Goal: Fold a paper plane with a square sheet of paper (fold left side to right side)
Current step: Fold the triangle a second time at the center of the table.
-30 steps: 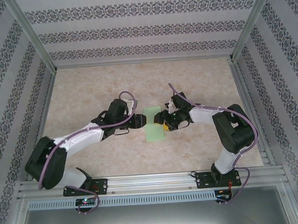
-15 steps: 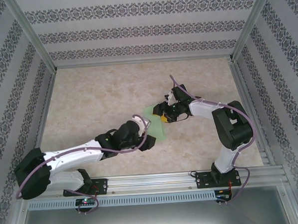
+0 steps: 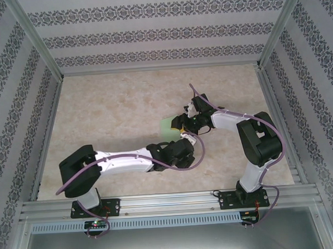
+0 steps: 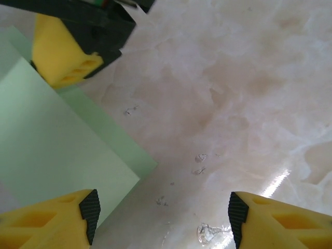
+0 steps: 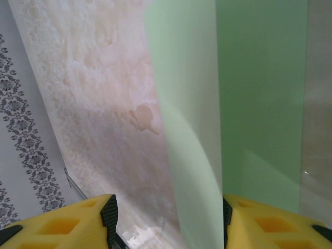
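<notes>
Two arm bases are sitting on the aluminium rail at 6 o'clock of the overhead view.

Item 1, left arm: it is stretching low across the marbled table from 7 o'clock toward 3 o'clock and ending near the table's middle.

Item 2, left gripper: its yellow fingers are standing well apart, with bare table between them. The 9 o'clock finger is overlapping the sheet's near edge; contact cannot be told.

Item 3, square sheet of paper: pale mint green, it is lying near the table's middle, at 12 o'clock of the left gripper, one layer folded over another. In the right wrist view a flap is curving up off the flat layer.

Item 4, right gripper: it is reaching in from its base at 4 o'clock toward 10 o'clock. Its fingers are standing apart, and the raised flap is passing between them, close against the 3 o'clock finger, not pinched. In the left wrist view one yellow pad is resting at the sheet's far part.

Item 5, patterned walls: they are enclosing the table at 9, 12 and 3 o'clock.
</notes>
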You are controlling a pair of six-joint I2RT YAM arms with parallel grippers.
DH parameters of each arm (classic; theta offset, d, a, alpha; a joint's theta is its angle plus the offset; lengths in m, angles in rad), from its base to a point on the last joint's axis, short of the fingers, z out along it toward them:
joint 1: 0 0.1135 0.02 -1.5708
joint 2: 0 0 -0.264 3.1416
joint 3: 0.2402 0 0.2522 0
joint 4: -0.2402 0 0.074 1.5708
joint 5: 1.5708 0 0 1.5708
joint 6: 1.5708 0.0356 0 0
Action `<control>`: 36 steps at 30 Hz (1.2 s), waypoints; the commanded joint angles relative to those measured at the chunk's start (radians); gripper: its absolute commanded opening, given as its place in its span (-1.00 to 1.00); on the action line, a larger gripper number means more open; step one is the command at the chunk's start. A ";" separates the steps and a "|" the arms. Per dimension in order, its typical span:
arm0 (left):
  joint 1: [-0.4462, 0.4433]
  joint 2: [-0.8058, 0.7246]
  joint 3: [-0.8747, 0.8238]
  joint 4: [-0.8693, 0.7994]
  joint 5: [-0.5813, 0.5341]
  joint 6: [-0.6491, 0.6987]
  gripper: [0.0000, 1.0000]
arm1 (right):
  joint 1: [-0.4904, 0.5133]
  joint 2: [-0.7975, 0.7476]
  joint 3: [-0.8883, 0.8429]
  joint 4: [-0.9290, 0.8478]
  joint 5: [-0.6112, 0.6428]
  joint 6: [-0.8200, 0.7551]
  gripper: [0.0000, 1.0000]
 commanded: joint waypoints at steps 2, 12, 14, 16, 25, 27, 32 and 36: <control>-0.023 0.063 0.057 -0.127 -0.114 0.022 0.44 | -0.006 0.009 0.027 -0.021 -0.017 -0.019 0.10; -0.023 0.190 0.145 -0.172 -0.220 0.036 0.53 | -0.005 0.016 0.027 -0.021 -0.017 -0.021 0.10; -0.023 0.208 0.162 -0.183 -0.234 0.038 0.52 | -0.007 0.016 0.028 -0.019 -0.015 -0.021 0.10; -0.024 0.220 0.173 -0.193 -0.245 0.041 0.49 | -0.007 0.017 0.028 -0.022 -0.015 -0.021 0.10; -0.024 0.219 0.187 -0.220 -0.279 0.043 -0.14 | -0.007 0.023 0.031 -0.026 -0.013 -0.026 0.09; -0.022 0.207 0.184 -0.222 -0.279 0.042 -0.30 | -0.006 0.023 0.033 -0.029 -0.010 -0.028 0.09; -0.015 0.172 0.164 -0.208 -0.264 0.039 -0.59 | -0.006 0.023 0.037 -0.047 -0.003 -0.041 0.09; 0.000 0.152 0.153 -0.208 -0.250 0.033 -0.79 | -0.007 0.020 0.042 -0.052 0.001 -0.045 0.09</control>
